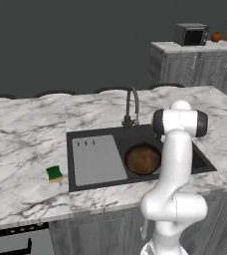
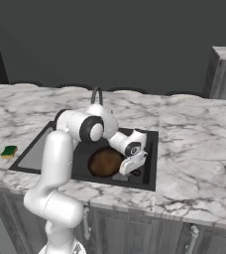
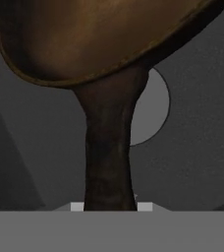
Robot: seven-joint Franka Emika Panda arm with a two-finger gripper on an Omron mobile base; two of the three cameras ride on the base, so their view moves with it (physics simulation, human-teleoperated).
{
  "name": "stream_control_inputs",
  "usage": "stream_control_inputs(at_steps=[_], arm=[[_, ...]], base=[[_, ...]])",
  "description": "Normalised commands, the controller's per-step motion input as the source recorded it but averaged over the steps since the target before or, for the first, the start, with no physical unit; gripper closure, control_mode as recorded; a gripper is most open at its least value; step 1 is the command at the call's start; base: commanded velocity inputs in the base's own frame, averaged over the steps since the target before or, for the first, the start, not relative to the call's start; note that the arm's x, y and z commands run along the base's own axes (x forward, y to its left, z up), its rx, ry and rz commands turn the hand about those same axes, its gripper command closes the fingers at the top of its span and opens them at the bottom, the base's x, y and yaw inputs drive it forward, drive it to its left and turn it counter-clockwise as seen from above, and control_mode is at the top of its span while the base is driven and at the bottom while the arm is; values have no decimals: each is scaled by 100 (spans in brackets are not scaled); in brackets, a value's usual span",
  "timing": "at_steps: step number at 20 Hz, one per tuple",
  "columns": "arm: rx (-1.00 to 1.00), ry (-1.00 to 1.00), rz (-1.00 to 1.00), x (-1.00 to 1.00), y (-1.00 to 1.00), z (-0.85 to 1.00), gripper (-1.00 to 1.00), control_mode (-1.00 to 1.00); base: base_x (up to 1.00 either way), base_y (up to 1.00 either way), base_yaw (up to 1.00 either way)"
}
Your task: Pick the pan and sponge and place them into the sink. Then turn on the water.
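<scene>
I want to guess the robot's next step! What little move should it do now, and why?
Probably open the gripper and let go of the pan. It is shut on the pan's handle, and the pan already sits down in the sink basin, while the sponge waits on the counter.

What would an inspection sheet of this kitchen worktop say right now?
Surface: marble counter, sound.
Sink: black, with a grey drainboard.
Pan: inside the basin.
Sponge: on the counter, left of the sink.
Faucet: no water seen.
Gripper: low in the basin, closed on the pan handle.
Clutter: nothing seen on this counter.
Cables: nothing seen.
Surroundings: microwave on a far counter; grey cabinets below.
</scene>
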Motion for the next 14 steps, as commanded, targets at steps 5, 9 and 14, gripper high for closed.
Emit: stream_control_inputs(at_steps=[5, 9, 14], arm=[[0, -4, 0, 8, 39, -37, 100, -100], [0, -7, 0, 15, 32, -33, 100, -100], [-3, -8, 0, 21, 33, -37, 100, -100]], base=[[0, 0, 0], [0, 0, 0], [0, 0, 0]])
